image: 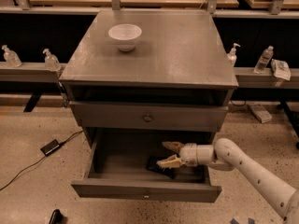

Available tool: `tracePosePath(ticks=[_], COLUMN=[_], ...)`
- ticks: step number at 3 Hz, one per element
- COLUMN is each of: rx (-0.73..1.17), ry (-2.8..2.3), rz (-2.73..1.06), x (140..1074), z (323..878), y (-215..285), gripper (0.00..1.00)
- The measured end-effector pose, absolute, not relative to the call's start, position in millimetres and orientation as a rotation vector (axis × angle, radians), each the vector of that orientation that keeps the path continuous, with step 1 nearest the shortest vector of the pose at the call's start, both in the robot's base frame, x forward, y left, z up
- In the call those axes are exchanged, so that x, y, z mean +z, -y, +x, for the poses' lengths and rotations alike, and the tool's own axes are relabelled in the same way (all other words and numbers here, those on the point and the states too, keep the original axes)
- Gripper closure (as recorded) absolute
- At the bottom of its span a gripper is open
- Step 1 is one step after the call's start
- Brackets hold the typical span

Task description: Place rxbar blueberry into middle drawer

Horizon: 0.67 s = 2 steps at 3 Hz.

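The hand (163, 154) sits inside the pulled-out middle drawer (145, 190) with its fingers spread apart. The rxbar blueberry (155, 165) lies on the drawer floor, just under the lower finger. I'd draw the hand up and out gently, without nudging the bar.

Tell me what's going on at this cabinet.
A robot arm reaches from the right into the pulled-out middle drawer. Its tool is inside the drawer, fingers spread open, just over the rxbar blueberry, which lies on the drawer floor and looks free rather than gripped. The drawer above is shut, and a white bowl sits on the cabinet top.
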<state>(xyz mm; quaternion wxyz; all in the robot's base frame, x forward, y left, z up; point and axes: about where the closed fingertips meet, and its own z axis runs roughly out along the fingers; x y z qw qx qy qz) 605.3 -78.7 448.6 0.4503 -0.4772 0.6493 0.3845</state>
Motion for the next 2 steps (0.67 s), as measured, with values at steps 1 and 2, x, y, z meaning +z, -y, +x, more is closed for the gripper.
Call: tracePosePath(ticks=[1, 2], rx=[0.918, 0.918], ry=[-1.625, -1.625], rz=[-1.198, -1.198], x=[445.9, 445.9], z=[607.3, 607.3], y=[73.0, 73.0], gripper=[0.00, 0.00])
